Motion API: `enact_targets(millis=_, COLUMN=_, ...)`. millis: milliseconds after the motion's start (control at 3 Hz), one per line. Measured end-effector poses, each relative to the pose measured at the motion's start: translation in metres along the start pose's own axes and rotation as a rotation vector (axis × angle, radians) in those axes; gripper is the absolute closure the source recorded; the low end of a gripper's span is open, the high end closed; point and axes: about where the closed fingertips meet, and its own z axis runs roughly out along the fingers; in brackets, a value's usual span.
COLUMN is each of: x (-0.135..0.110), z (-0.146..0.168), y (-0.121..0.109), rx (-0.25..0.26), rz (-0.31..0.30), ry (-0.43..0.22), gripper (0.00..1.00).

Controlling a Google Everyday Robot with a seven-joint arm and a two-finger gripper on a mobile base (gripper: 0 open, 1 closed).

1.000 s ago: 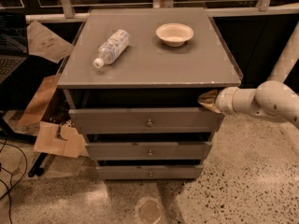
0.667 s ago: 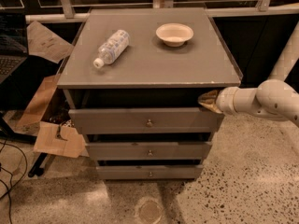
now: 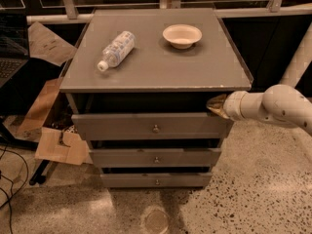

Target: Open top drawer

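Observation:
The top drawer (image 3: 122, 126) is the widest grey front of the cabinet, with a small round metal knob (image 3: 156, 128) at its centre. It stands out a little from the cabinet, with a dark gap between it and the cabinet top (image 3: 156, 72). My gripper (image 3: 216, 106), tan-tipped on a white arm (image 3: 273, 106) reaching in from the right, sits at the drawer's upper right corner, against the top edge of the front and under the cabinet top's overhang.
Two narrower drawer fronts (image 3: 156, 157) (image 3: 156, 180) lie below. A plastic bottle (image 3: 116, 49) lies on the cabinet top beside a white bowl (image 3: 182, 35). Cardboard pieces (image 3: 58, 145) and cables lie on the floor at left. A railing runs behind.

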Motion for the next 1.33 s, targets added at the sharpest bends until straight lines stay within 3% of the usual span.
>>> enact_targets(millis=667, x=0.001, z=-0.013, y=0.013, rx=0.002, rz=0.084, ry=0.030, gripper=1.00)
enact_targets(millis=1000, x=0.003, z=-0.025, y=0.033, rx=-0.056, rz=0.152, ry=0.054, gripper=1.00)
enact_targets(millis=1333, x=0.002, z=-0.025, y=0.031, rx=-0.053, rz=0.153, ry=0.049, gripper=1.00)
